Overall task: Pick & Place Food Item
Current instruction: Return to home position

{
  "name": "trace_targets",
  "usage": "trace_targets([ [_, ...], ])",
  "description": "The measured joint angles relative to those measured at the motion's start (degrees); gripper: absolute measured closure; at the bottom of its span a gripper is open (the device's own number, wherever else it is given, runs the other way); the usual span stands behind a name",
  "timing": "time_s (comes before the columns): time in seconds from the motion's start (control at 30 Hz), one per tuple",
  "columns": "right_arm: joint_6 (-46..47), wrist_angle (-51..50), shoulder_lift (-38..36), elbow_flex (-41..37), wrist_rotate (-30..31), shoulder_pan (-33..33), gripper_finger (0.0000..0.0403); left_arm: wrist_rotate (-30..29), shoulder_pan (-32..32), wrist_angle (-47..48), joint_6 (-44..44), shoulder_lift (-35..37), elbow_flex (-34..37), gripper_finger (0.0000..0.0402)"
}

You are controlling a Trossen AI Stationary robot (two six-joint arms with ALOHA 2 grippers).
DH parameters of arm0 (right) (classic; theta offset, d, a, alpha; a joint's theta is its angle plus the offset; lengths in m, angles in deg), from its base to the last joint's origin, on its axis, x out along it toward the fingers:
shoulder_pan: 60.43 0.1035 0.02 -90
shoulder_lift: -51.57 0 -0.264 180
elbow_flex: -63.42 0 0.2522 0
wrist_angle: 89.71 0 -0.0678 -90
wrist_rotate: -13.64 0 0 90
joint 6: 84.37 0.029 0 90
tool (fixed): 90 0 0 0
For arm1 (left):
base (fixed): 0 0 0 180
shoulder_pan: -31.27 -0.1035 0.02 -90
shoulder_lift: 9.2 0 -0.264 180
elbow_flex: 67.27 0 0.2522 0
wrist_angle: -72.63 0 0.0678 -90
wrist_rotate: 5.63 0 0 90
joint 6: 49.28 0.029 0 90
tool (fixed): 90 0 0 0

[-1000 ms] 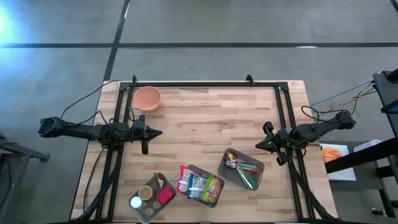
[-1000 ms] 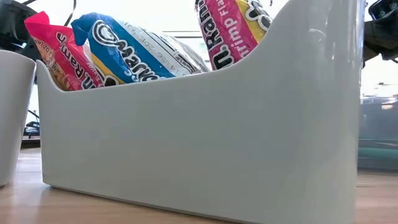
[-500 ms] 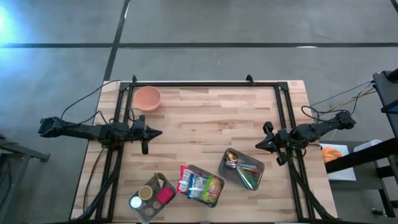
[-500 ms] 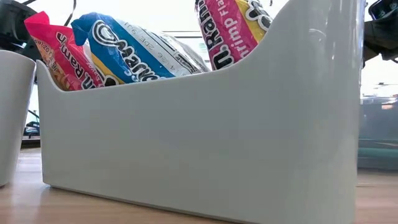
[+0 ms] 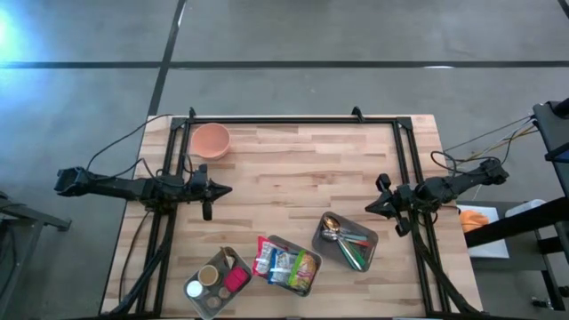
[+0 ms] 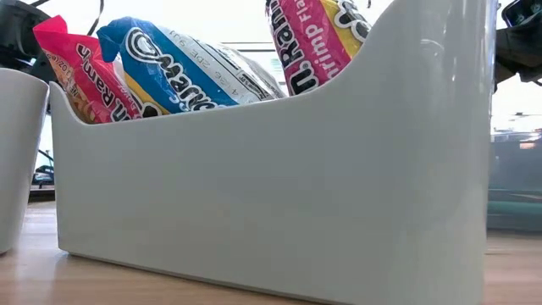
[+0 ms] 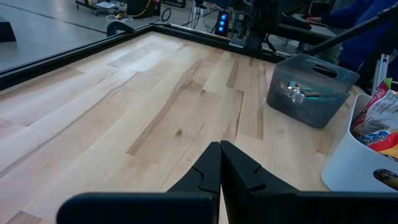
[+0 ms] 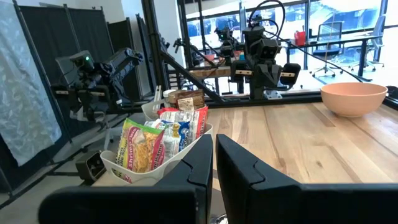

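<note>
Resting in the left bin (image 5: 224, 255) at 7 o'clock on the tabletop (image 5: 293, 169), the red seasoning (image 5: 236, 280) lies beside round jars (image 5: 210, 276); it is too small to tell its long axis. Ramen packets (image 6: 178, 68) stand upright in the middle bin (image 6: 271, 195) at 6 o'clock, whose long axis runs from 10 to 4 o'clock. Spoons (image 5: 333, 231) in the dark bin (image 7: 311, 102) at 5 o'clock point their handles toward 4 o'clock. A pink bowl (image 5: 211, 140) sits at 11 o'clock. The left hand (image 5: 222, 189) hangs over 9 o'clock, fingers pressed together on nothing; the right hand (image 5: 368, 207) at 3 o'clock is likewise closed and empty. The tabletop is pale planks inside a black frame (image 5: 284, 119), on a grey floor (image 5: 356, 36) with dark lines; windows (image 8: 336, 18) and dark screens (image 8: 37, 81) stand beyond
</note>
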Motion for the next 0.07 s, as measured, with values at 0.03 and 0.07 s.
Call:
trace_targets([
  [0.03, 0.0, 0.0, 0.0, 0.0, 0.0, 0.0, 0.0383, 0.0, 0.0, 0.0, 0.0, 0.0, 0.0, 0.0394],
  [0.07, 0.0, 0.0, 0.0, 0.0, 0.0, 0.0, 0.0383, 0.0, 0.0, 0.0, 0.0, 0.0, 0.0, 0.0394],
])
